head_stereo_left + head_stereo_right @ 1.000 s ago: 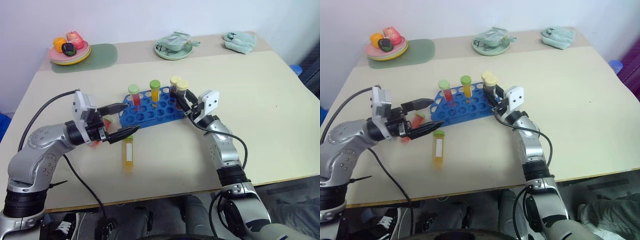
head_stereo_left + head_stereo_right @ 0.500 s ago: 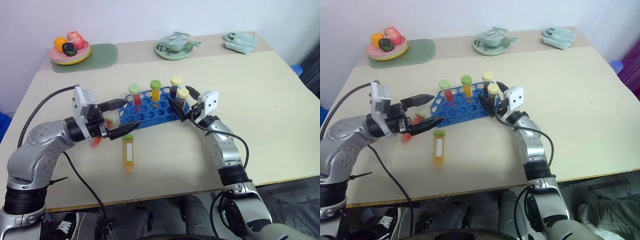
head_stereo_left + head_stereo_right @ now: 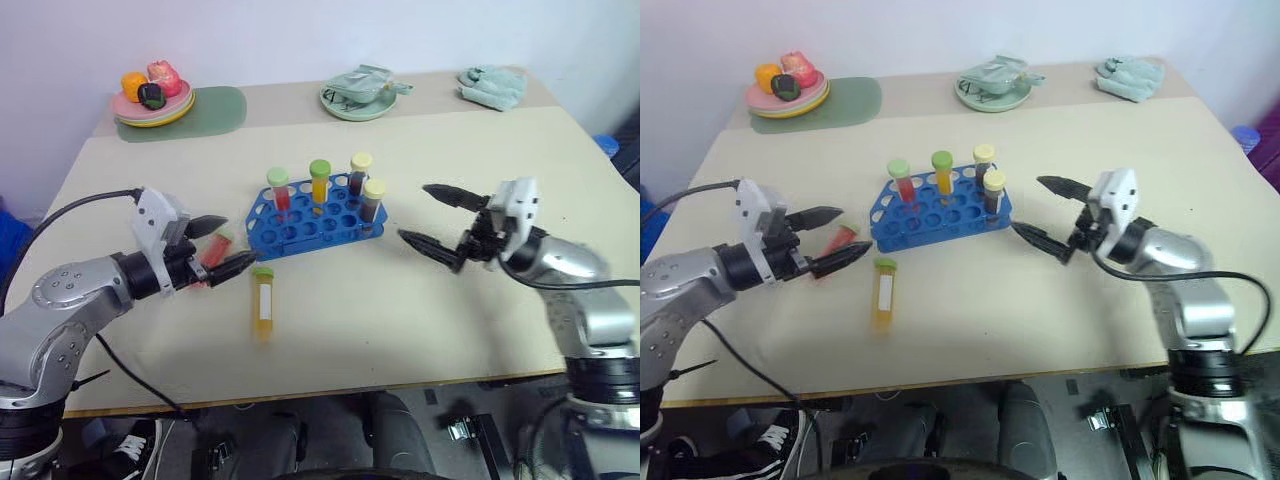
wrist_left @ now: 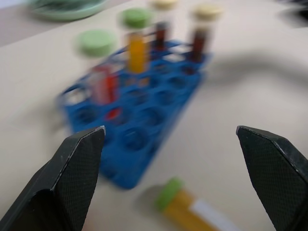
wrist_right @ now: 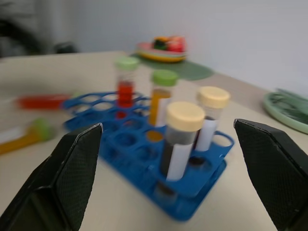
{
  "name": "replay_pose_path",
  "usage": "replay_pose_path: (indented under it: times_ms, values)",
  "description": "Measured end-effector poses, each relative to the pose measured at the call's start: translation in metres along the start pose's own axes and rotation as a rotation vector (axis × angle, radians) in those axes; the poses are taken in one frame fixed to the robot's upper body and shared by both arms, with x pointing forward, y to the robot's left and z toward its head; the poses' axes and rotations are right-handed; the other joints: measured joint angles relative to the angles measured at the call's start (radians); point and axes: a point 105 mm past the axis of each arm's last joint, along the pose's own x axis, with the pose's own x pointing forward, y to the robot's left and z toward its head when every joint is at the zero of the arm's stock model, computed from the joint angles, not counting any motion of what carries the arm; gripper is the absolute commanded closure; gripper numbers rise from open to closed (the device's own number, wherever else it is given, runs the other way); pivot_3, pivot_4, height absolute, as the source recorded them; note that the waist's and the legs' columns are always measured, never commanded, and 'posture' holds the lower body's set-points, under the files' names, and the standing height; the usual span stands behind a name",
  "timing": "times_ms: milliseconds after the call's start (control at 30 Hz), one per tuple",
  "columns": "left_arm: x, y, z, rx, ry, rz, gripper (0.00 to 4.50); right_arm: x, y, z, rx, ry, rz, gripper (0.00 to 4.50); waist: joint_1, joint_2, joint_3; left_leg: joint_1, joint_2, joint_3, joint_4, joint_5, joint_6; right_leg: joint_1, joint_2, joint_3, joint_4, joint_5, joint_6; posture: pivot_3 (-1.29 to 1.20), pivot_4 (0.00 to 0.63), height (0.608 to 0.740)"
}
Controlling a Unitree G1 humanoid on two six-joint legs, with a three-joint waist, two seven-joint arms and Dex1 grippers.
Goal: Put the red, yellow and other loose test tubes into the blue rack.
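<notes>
Red tube lies below the wide-open, empty left claw fingers (right claw gapes empty beside the blue rack).

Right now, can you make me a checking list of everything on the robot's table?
Surface: beige table, flat, no spills seen.
Job's things: blue rack holds four upright tubes; yellow tube and red tube lie loose on the table beside it.
Clutter: fruit plate on a green mat, a green dish, a crumpled cloth, all along the far edge.
Grippers: left gripper open, holding nothing; right gripper open, holding nothing.
Cables: black cable loops from the left arm.
Surroundings: pale wall behind; someone's legs and a sneaker under the table.
</notes>
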Motion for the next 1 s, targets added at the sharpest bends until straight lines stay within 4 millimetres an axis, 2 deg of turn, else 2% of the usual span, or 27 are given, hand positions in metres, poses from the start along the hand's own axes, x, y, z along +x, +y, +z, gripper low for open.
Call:
replay_pose_path:
  times_ms: [100,167,300,400,500,633,800,1000]
  values:
    - [-0.004,0.002,-0.002,-0.057,0.032,0.103,0.0,-0.011,0.007,0.009,0.008,0.046,0.121,0.02,0.001,-0.001,0.0,0.0,0.0,0.0,0.0,0.0,0.0,0.0,0.0,0.0,0.0,0.0,0.0,0.0,0.15,0.74]
    - [-0.007,-0.007,-0.009,-0.06,0.091,0.113,0.0,-0.014,0.01,0.011,0.005,0.062,0.179,0.02,0.0,-0.001,0.0,0.0,0.0,0.0,0.0,0.0,0.0,0.0,0.0,0.0,0.001,0.0,0.0,0.0,0.15,0.74]
    - [-0.012,-0.02,-0.024,-0.069,0.22,0.145,0.0,-0.014,0.011,0.014,0.006,0.077,0.249,0.02,0.002,-0.001,0.0,0.0,0.001,0.0,0.0,0.0,0.0,0.0,0.0,0.0,0.0,0.0,0.0,0.0,0.15,0.74]
    - [-0.016,-0.023,-0.04,-0.138,0.339,0.171,0.0,-0.012,0.014,0.008,0.028,0.095,0.292,0.02,0.011,-0.001,0.0,0.0,0.0,0.0,0.001,0.0,0.0,0.0,0.0,0.0,0.001,0.0,0.0,0.0,0.15,0.74]
    - [-0.019,-0.022,-0.045,-0.154,0.42,0.18,0.0,-0.01,0.015,0.008,0.033,0.094,0.303,0.02,0.021,-0.001,0.0,0.0,0.0,0.0,0.001,0.0,-0.001,0.0,0.0,0.0,0.001,0.0,0.0,0.0,0.15,0.74]
    - [-0.02,-0.021,-0.05,-0.257,0.454,0.14,0.0,-0.006,0.017,0.006,0.037,0.091,0.313,0.02,0.024,-0.001,0.0,0.0,0.0,-0.001,0.002,0.0,-0.001,0.0,0.0,0.0,0.001,0.0,0.0,0.0,0.15,0.74]
    - [-0.015,-0.011,-0.034,-0.284,0.469,0.108,0.0,-0.004,0.018,0.004,0.038,0.091,0.31,0.02,0.025,-0.002,0.0,0.0,0.0,-0.001,0.002,-0.001,-0.002,0.0,0.0,0.0,0.001,0.0,0.0,0.0,0.15,0.74]
    - [-0.014,-0.009,-0.022,-0.223,0.513,0.113,0.0,-0.003,0.017,0.003,0.035,0.093,0.293,0.02,0.021,-0.001,0.0,0.0,0.001,-0.001,0.001,-0.001,-0.002,-0.002,0.0,0.001,0.001,0.0,0.0,0.0,0.15,0.74]
